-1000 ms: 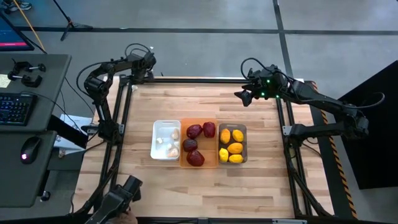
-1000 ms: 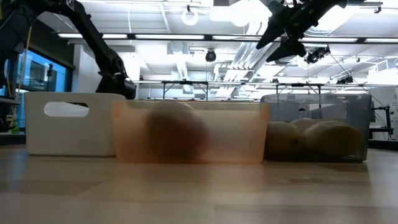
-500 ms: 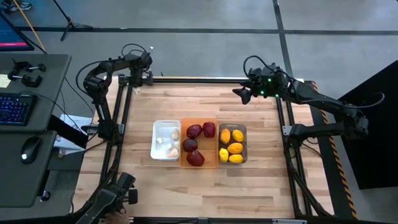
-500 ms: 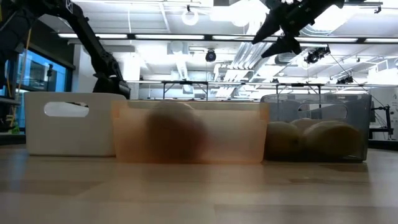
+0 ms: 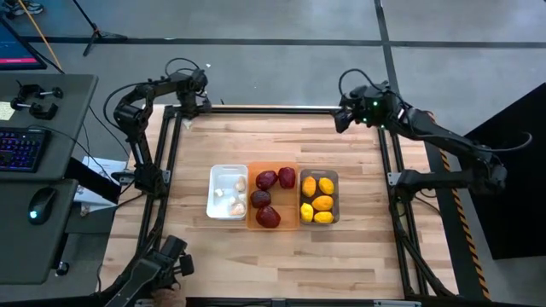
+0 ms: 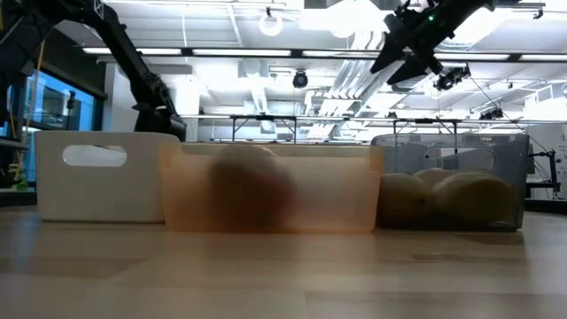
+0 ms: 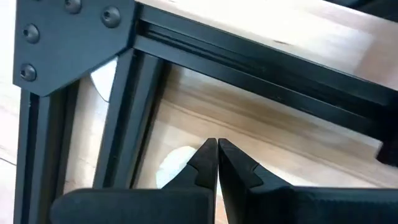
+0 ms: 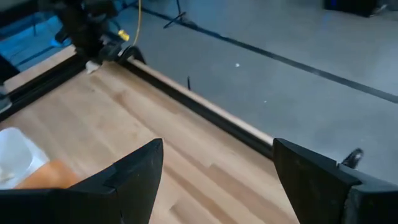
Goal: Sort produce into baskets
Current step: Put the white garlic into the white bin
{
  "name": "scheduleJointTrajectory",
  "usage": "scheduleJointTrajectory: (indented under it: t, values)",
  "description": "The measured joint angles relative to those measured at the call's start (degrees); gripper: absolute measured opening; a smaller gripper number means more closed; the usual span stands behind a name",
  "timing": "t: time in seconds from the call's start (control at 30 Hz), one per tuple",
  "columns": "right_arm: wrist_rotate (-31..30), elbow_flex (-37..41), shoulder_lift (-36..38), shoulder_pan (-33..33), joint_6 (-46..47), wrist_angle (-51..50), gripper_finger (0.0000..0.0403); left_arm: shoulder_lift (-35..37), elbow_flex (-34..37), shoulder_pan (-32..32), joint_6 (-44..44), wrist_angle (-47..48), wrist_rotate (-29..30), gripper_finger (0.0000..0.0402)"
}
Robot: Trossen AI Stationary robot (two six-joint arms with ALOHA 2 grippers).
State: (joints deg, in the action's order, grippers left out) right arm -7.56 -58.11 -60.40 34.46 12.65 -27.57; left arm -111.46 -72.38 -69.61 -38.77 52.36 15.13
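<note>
Sitting sorted in the white bin (image 5: pixel 225 177), orange bin (image 5: pixel 292 223) and grey bin (image 5: pixel 333 176), the produce (image 5: pixel 268 198) risks little unless the empty, wide-open right fingers (image 5: pixel 340 118) or shut left fingers (image 5: pixel 203 92) swing back down.

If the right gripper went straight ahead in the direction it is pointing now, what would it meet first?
Probably the bare wooden table: the right gripper, open and empty, points down across it toward the black frame rail at the edge. Nothing stands between, though depth is hard to judge.
</note>
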Motion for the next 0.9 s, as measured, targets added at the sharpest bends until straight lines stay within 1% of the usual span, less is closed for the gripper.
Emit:
scheduleJointTrajectory:
  t: [0.13, 0.3, 0.4, 0.43, 0.5, 0.6, 0.73, 0.83, 0.9]
  values:
    - [1.23, 0.00, 1.30, 2.94, -0.91, 0.07, 0.0291, 0.00, -0.34, -0.20, -1.15, 0.35, 1.16, 0.0000]
    - [5.59, 0.00, 2.31, 6.11, -1.10, 0.01, 0.0291, -0.01, -0.73, -0.27, -2.10, 0.66, 2.33, 0.0000]
    - [6.82, 0.00, 2.45, 7.34, -1.67, 0.59, 0.0291, -0.02, -4.01, -1.05, -5.13, 3.87, 1.41, 0.0000]
    - [7.06, 0.00, 2.43, 7.73, -2.25, 0.79, 0.0291, 0.07, -5.55, -1.26, -5.74, 4.93, 1.90, 0.0000]
    - [7.61, 0.00, 2.41, 8.57, -3.48, 1.44, 0.0291, 0.46, -6.73, -2.16, -6.63, 5.88, -0.23, 0.0000]
    - [9.71, 0.00, 2.41, 9.67, -4.14, 1.87, 0.0291, 0.46, -7.12, -1.93, -3.99, 10.55, -2.30, 0.0000]
    - [12.37, 0.00, 2.25, 11.06, -4.16, 2.25, 0.0291, 0.72, -7.15, 1.11, 2.34, 12.28, -3.19, 0.0000]
    - [12.54, 0.00, 2.21, 11.83, -4.91, 2.31, 0.0291, 0.71, -7.56, 0.90, 2.82, 12.42, -4.55, 0.0000]
    - [12.55, 0.00, 2.14, 12.45, -5.51, 2.56, 0.0291, 0.85, -8.00, 0.22, 1.25, 11.74, -5.39, 0.0000]
